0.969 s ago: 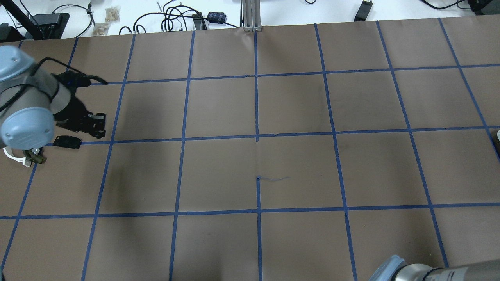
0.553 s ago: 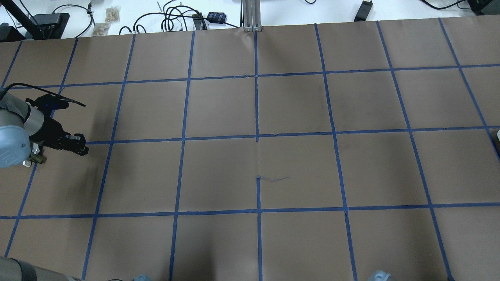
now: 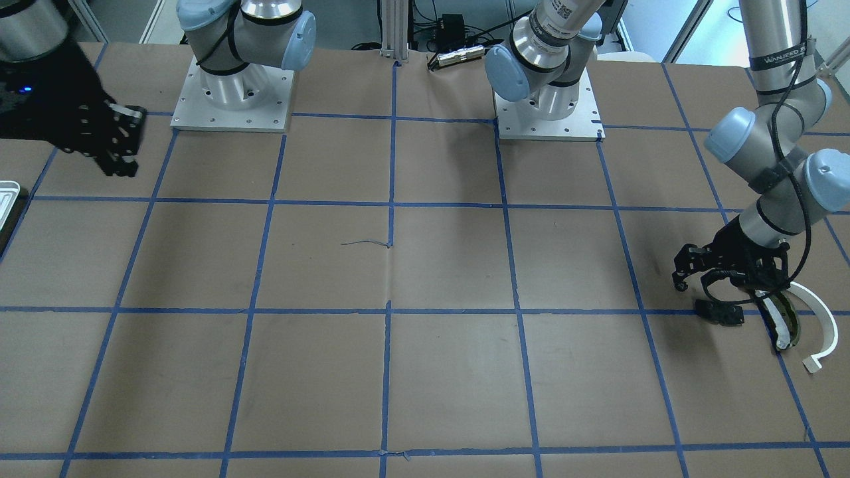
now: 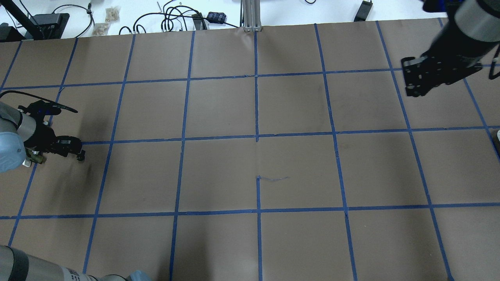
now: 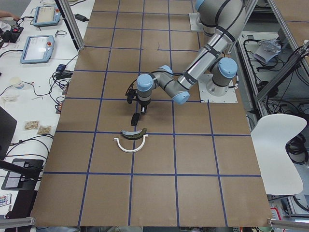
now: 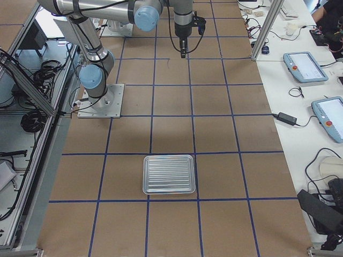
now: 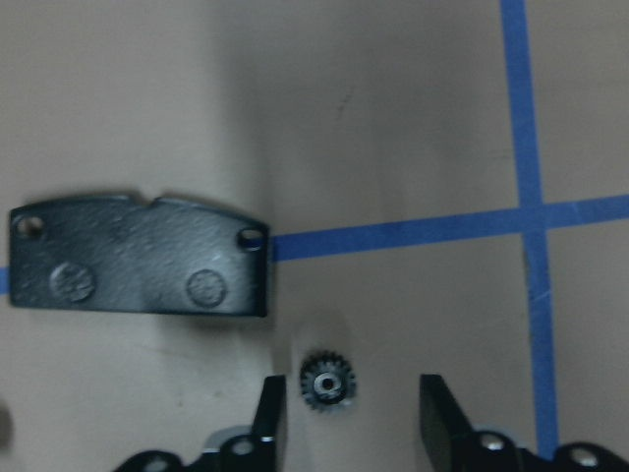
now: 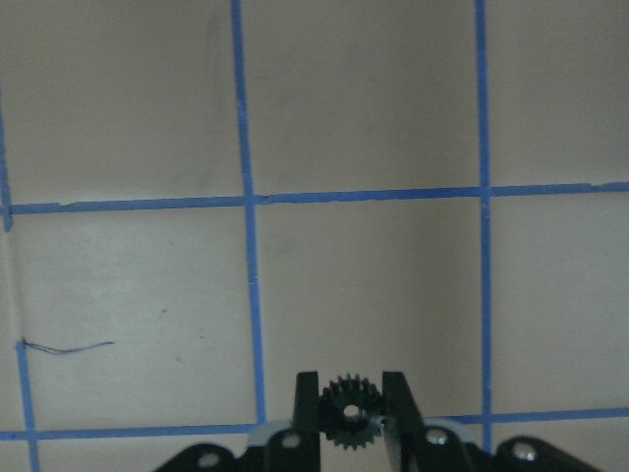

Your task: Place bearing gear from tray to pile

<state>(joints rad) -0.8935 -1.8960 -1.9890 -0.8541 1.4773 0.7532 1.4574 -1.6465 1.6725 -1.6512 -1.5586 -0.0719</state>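
Observation:
My left gripper (image 7: 351, 413) is open, low over the table, with a small dark bearing gear (image 7: 326, 383) lying loose between its fingers. Just beyond it lies the pile's flat black plate (image 7: 138, 256). In the front view the left gripper (image 3: 690, 282) stands by the plate (image 3: 719, 312), the olive-and-white curved piece (image 3: 783, 318) and the white arc (image 3: 823, 325). My right gripper (image 8: 349, 393) is shut on a second dark gear (image 8: 349, 411) and hangs high over the table (image 4: 409, 78). The silvery tray (image 6: 169, 174) lies at the table's right end.
The brown paper table cover (image 4: 258, 171) has a blue tape grid. Cables and power bricks (image 4: 175, 17) lie along the far edge. Both arm bases (image 3: 232, 93) stand on the robot's side. The tray's corner shows at the front view's left edge (image 3: 6, 192).
My left gripper has moved down and toward the pile and now covers the black plate in the overhead view. My right arm has swung into view at the upper right, holding a gear.

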